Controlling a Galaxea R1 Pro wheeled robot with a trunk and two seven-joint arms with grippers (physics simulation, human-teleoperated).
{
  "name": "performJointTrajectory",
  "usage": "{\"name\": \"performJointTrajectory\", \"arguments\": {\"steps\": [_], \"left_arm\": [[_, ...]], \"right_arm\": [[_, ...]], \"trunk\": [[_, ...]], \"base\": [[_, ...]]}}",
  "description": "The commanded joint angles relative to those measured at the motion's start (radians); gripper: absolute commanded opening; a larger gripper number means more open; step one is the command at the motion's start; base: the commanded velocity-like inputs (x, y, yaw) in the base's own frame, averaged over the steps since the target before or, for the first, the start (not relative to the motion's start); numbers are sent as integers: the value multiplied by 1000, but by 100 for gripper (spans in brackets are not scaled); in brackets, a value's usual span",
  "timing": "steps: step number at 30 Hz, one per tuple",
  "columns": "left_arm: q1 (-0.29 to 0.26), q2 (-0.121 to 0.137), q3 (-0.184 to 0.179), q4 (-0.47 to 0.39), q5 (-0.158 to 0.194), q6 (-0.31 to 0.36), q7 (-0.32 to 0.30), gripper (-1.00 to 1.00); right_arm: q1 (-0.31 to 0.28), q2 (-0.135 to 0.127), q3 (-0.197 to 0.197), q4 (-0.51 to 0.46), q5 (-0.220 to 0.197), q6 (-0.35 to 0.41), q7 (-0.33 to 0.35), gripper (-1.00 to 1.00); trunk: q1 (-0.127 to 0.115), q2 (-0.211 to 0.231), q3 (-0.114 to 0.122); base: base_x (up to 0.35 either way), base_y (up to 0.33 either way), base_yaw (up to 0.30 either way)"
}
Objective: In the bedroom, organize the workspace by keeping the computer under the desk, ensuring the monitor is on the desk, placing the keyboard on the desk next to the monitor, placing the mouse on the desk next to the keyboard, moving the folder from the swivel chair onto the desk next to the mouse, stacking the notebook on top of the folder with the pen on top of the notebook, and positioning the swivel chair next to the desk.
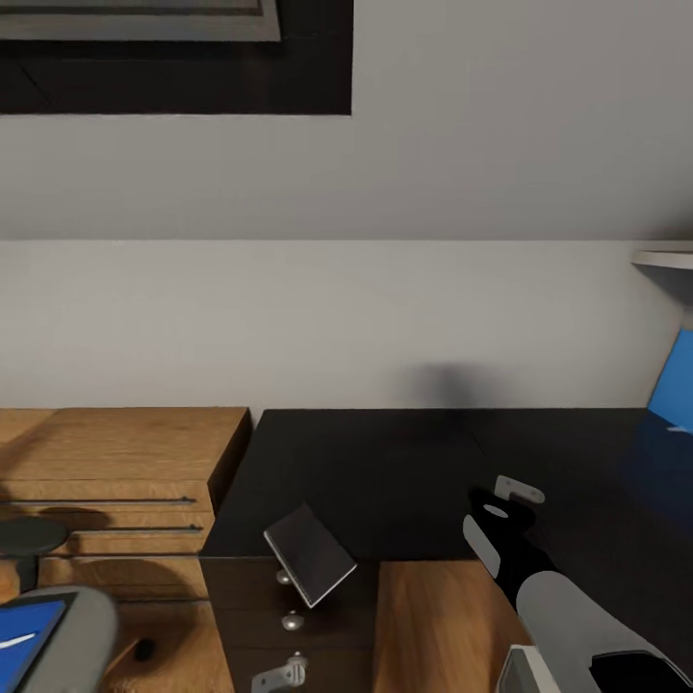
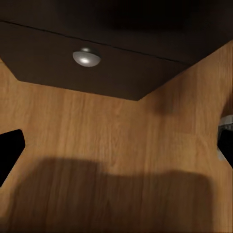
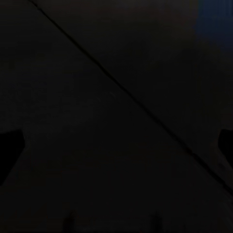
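The black-topped desk fills the middle and right of the head view, with its dark drawer unit and round silver knobs below the front edge. The thin grey notebook sits tilted at that front edge above the drawers; I cannot tell what supports it. Low down beside the drawers is my left gripper, open and empty, facing a knob and wood floor. My right gripper hovers open over the desk top. At bottom left, the blue folder lies on the grey swivel chair.
A low light-wood cabinet stands left of the desk against the white wall. A blue panel rises at the desk's far right, under a small shelf. A dark-framed skylight is overhead. Wood floor shows under the desk.
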Motion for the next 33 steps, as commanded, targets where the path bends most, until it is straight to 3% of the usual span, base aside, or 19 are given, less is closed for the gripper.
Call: {"name": "performJointTrajectory", "arguments": {"steps": [1,33], "left_arm": [[-1,1,-6,-2,5,2,9,100],[-1,0,-6,-2,5,2,9,100]], "right_arm": [[0,-1,9,-1,-8,2,-7,100],[1,-1,9,-34,-9,11,-10,100]], "trunk": [[0,-1,-2],[0,-1,-13]], "base": [[0,0,279],[0,0,279]]}}
